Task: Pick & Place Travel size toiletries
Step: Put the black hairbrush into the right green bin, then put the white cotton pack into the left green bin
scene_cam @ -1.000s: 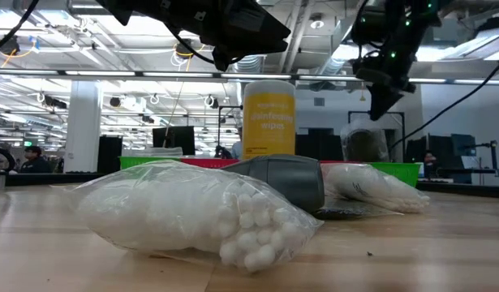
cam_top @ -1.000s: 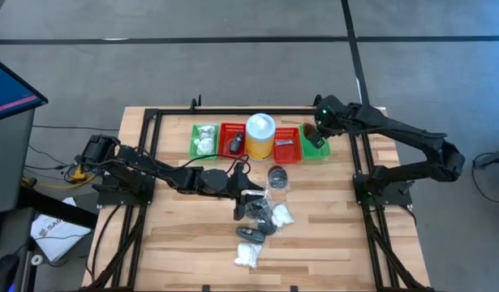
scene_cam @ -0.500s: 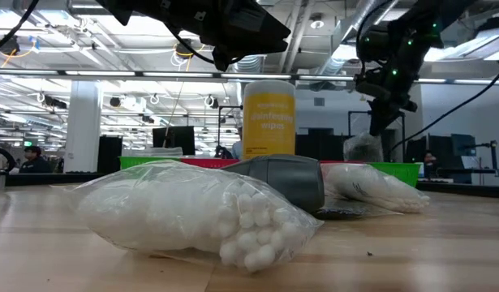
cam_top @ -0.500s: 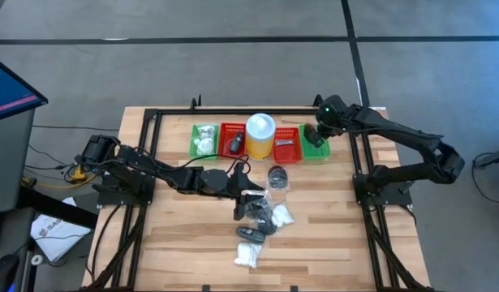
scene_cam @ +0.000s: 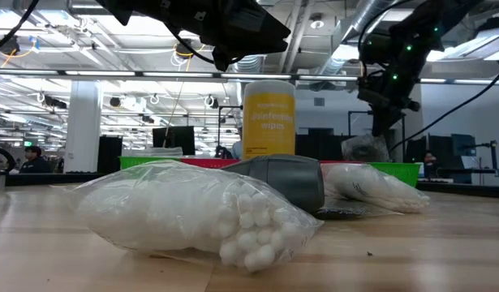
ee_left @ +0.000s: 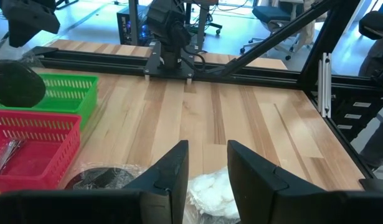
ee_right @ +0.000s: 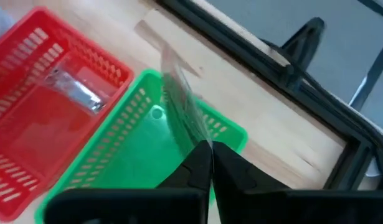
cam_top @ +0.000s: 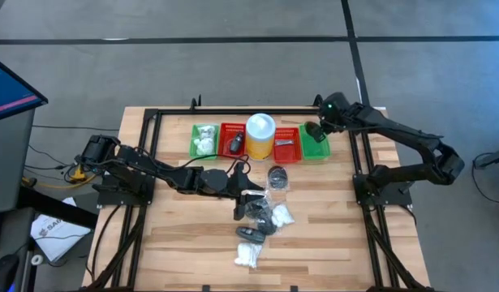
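My right gripper (ee_right: 210, 152) hangs over the right-hand green basket (cam_top: 316, 148) at the table's far right, shut on a dark round disc in a clear wrapper (ee_left: 14, 84). More toiletries lie mid-table: another wrapped disc (cam_top: 277, 176), small black pieces (cam_top: 256, 212) and white fluffy bundles (cam_top: 247, 256). My left gripper (ee_left: 207, 168) hovers open above this pile, with nothing between its fingers. The left-hand green basket (cam_top: 204, 139) holds white bundles. One red basket (cam_top: 286, 146) holds silvery bits. My right gripper pinches the clear wrapper's upper edge (ee_right: 192, 132) between its two fingers. The fingers slant steeply down from above. The wrapped disc (scene_cam: 364, 148) hangs below them, its lower end behind the green basket's wall; I cannot tell whether it touches the basket's floor.
A yellow canister with a white lid (cam_top: 260, 135) stands between the two red baskets in the far row. A black frame (cam_top: 152, 122) runs round the table. Bare wood (cam_top: 184, 243) lies near left, and more to the right of the pile.
My right gripper has sunk toward the right-hand green basket, still shut, taking the wrapped disc down with it.
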